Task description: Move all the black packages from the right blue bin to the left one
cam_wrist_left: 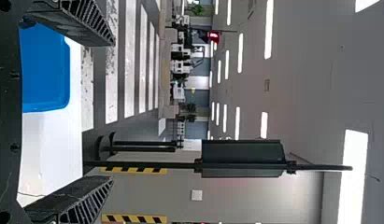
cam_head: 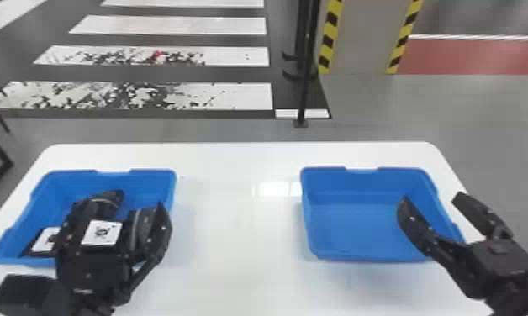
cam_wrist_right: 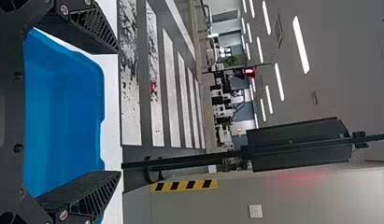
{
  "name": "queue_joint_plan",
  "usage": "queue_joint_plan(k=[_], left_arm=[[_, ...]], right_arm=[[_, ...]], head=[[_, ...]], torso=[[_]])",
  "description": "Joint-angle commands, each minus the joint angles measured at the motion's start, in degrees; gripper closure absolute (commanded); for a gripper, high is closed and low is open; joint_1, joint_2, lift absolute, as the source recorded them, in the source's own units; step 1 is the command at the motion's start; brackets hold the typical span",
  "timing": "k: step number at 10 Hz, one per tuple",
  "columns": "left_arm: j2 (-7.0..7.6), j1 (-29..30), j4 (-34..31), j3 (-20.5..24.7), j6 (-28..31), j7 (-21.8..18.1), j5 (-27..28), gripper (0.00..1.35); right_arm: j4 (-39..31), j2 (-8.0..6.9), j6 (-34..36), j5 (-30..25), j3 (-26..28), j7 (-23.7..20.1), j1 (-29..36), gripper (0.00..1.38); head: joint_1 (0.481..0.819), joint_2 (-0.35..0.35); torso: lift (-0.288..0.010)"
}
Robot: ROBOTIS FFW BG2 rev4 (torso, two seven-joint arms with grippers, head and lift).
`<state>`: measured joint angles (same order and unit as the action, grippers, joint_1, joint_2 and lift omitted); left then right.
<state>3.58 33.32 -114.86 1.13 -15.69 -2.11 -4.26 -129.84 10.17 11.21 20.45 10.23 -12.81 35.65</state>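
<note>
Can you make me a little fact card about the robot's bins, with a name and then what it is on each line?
left bin: blue, black packages inside
package: black with a white label, at the bin's left side
how many: can't tell, the left gripper blocks some
right bin: blue, no packages seen in it
left gripper: over the left bin, open
right gripper: by the right bin's right side, open
table: white, under both bins
job: looks done, probably
</note>
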Motion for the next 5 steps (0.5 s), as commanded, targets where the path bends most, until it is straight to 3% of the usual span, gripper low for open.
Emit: queue_joint_plan(k=[1, 5], left_arm=[[-0.15, 0.70, -0.38, 0.01, 0.78, 0.18, 0.15, 0.00], [-0.59, 2.81, -2.34, 0.01, 0.92, 2.37, -1.56, 0.00]], right_arm=[[-1.29, -0.77, -1.09, -2.06, 0.28, 0.06, 2.32, 0.11], [-3.68, -1.65, -2.50, -2.74, 1.54, 1.56, 4.71, 0.12]], head=[[0.695, -0.024], [0.695, -0.032]], torso=[[-0.132], [-0.132]])
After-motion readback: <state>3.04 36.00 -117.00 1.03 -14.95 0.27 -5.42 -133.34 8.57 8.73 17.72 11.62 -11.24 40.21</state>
